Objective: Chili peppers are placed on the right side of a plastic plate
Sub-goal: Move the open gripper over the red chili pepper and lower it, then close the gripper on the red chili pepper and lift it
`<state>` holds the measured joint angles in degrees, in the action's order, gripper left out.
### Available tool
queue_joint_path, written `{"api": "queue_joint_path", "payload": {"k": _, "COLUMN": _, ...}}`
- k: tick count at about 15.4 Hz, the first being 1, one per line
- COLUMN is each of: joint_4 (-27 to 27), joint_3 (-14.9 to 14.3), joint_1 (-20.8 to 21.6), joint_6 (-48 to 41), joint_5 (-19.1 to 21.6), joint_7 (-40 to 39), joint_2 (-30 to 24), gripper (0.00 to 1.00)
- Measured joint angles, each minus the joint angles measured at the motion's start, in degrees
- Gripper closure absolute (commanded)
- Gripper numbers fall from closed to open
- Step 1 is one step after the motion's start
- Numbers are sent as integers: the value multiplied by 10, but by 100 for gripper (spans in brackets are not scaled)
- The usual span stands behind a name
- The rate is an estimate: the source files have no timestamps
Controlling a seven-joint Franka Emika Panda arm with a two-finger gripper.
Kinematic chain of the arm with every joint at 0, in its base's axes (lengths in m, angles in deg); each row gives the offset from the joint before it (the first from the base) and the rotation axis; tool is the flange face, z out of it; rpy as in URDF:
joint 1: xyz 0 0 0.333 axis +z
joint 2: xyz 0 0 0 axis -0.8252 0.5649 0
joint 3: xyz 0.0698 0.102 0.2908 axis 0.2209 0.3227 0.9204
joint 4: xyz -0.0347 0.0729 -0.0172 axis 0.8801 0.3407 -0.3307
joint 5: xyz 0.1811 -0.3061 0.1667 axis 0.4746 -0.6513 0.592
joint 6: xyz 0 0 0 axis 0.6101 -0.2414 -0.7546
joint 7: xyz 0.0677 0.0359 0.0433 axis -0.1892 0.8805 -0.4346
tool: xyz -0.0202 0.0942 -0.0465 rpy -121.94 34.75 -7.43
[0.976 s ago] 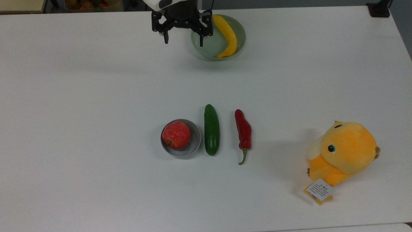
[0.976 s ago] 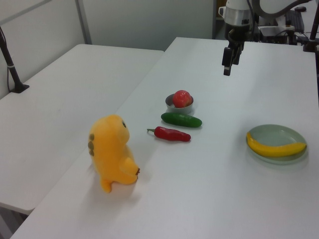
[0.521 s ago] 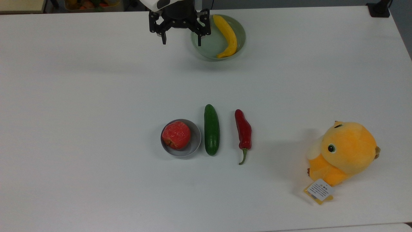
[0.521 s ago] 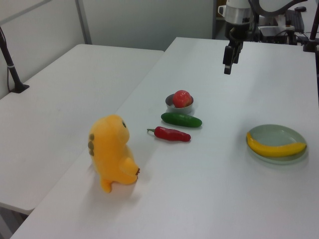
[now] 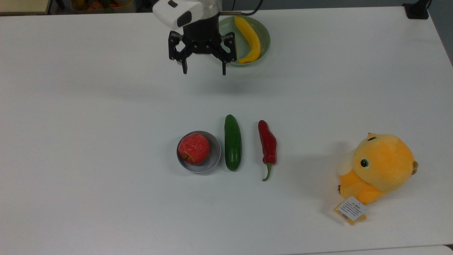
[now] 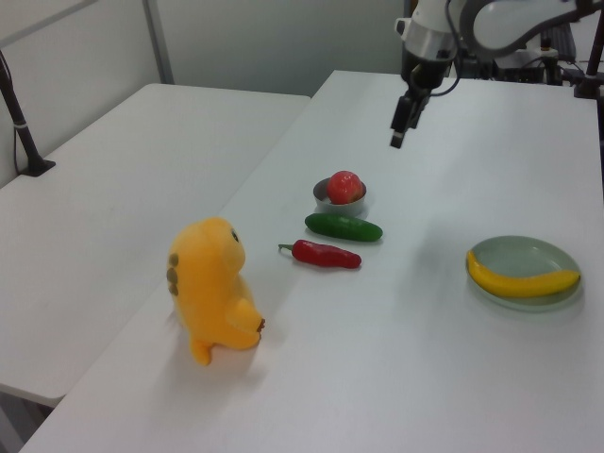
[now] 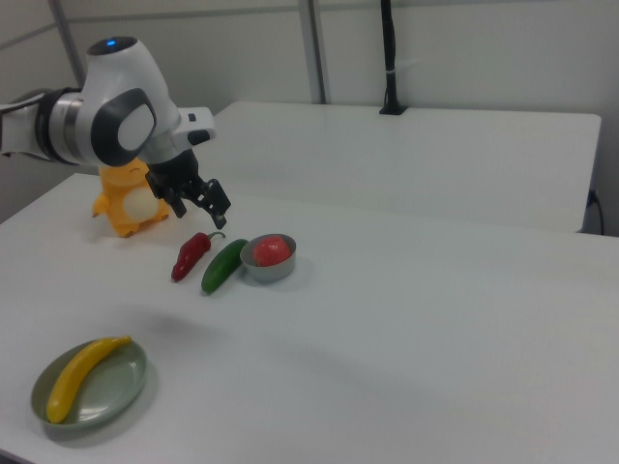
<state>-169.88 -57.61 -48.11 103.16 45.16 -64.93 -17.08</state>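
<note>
Top view, near edge to far: orange-yellow plush chick toy point(image 5: 378, 168) with a white tag lies at the top view's lower right on the white table point(image 5: 88, 141). Mid-table there's a row of three: small grey round bowl point(image 5: 212, 161) holding a red round fruit point(image 5: 193, 148), dark green cucumber point(image 5: 233, 142) just beside the bowl on the top view's right, then the long glossy red chili pepper point(image 5: 268, 144) a little apart from the cucumber, thin green stem curling toward the near edge. Chili lies flat on the table, nothing touching it, well apart from the plate. Further back, the black two-finger gripper point(image 5: 204, 72) hangs above bare table, fingers spread wide, nothing between them; white arm housing sits above it. At the far edge, the round pale green plastic plate point(image 5: 265, 39) carries a curved yellow fruit point(image 5: 249, 38) along its side at the top view's right. Gripper sits at the plate's near edge on the top view's left, partly overlapping its rim.
</note>
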Motion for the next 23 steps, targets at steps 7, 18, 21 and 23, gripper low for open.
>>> {"api": "queue_joint_path", "payload": {"k": 7, "joint_4": 42, "joint_3": 26, "joint_1": 37, "joint_6": 128, "joint_5": 0, "joint_7": 51, "joint_2": 68, "gripper": 0}}
{"api": "queue_joint_path", "payload": {"k": 18, "joint_4": 126, "joint_3": 31, "joint_1": 92, "joint_6": 224, "joint_5": -77, "joint_7": 101, "joint_2": 240, "gripper": 0}}
{"api": "queue_joint_path", "payload": {"k": 21, "joint_4": 139, "joint_3": 31, "joint_1": 101, "joint_6": 246, "joint_5": -113, "joint_7": 128, "joint_2": 272, "gripper": 0}}
{"api": "queue_joint_path", "payload": {"k": 23, "joint_4": 142, "joint_3": 31, "joint_1": 104, "joint_6": 254, "joint_5": -129, "joint_7": 139, "joint_2": 288, "gripper": 7}}
